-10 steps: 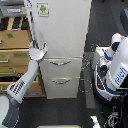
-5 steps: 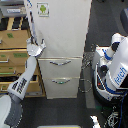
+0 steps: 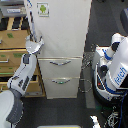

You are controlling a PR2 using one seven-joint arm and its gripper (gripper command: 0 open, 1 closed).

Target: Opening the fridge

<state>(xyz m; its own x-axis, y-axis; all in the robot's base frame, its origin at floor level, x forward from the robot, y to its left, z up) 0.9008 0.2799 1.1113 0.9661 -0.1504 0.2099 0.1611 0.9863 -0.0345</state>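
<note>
The fridge (image 3: 62,30) is tall and white and fills the middle of the exterior view. A green-marked sticker (image 3: 43,8) sits on its large upper door, above two lower drawers with curved silver handles (image 3: 60,63). My arm rises from the bottom left, and my gripper (image 3: 36,41) is at the upper door's left edge, open near that edge as far as I can see. The door is still shut. The fridge interior is hidden.
A tan wooden drawer cabinet (image 3: 12,47) stands just to the left of the fridge, behind my arm. A white robot body with cables (image 3: 116,70) stands close on the right. Dark floor (image 3: 60,112) lies in front.
My gripper has shifted slightly left and up along the door's left edge, and that edge has not moved.
</note>
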